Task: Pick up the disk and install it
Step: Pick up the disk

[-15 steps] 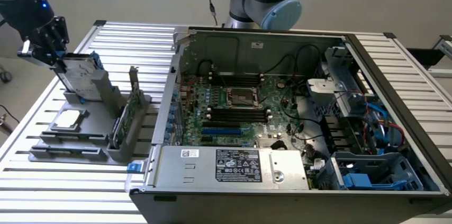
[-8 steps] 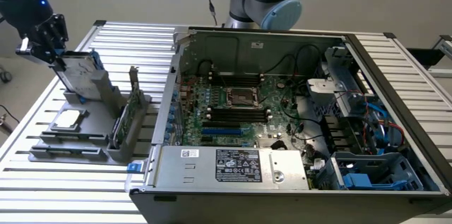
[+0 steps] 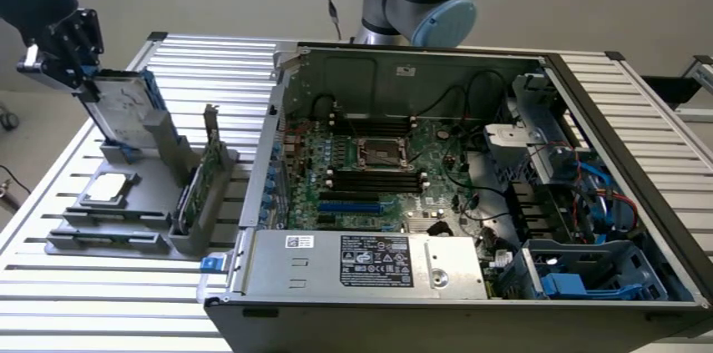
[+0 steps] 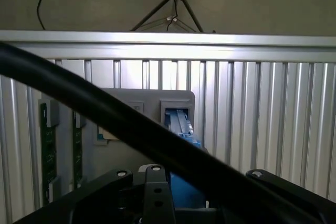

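The disk, a silver-grey drive with blue rails, stands upright and slightly tilted in the grey holder at the exterior view's left. My gripper sits at its upper end with the fingers closed against its sides. In the wrist view the disk's blue rail runs down between the black fingers of my gripper, and its lower end rests at the holder's slot. A black cable crosses in front and hides part of the disk.
The open computer case lies in the middle of the slatted table, with a motherboard, a power supply and a blue-railed bay at the exterior view's right. The holder also carries a small square chip and a green card.
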Controlling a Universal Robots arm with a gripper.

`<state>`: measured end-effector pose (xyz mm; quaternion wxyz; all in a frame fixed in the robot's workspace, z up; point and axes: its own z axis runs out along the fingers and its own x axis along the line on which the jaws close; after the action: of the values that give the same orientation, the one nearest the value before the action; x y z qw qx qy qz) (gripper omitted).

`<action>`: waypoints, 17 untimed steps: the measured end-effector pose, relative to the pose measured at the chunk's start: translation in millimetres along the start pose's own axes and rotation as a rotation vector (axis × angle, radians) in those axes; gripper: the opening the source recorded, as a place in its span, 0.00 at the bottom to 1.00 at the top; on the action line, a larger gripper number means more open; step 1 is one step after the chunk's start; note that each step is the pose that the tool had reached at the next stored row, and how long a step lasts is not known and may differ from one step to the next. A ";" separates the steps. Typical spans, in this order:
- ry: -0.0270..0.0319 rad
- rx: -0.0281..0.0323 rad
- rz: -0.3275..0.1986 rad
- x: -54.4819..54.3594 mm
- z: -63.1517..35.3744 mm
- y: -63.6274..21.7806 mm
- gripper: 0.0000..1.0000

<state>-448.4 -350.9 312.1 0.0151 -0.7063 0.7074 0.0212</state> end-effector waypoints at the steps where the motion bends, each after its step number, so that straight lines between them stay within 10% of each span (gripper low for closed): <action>1: 0.0001 -0.0001 0.000 -0.1 -2.5 -0.3 0.33; 17: 0.0001 0.0000 0.000 -2.6 -52.9 -5.7 0.33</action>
<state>-442.2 -351.0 365.1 0.0151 -0.7063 0.7074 0.0212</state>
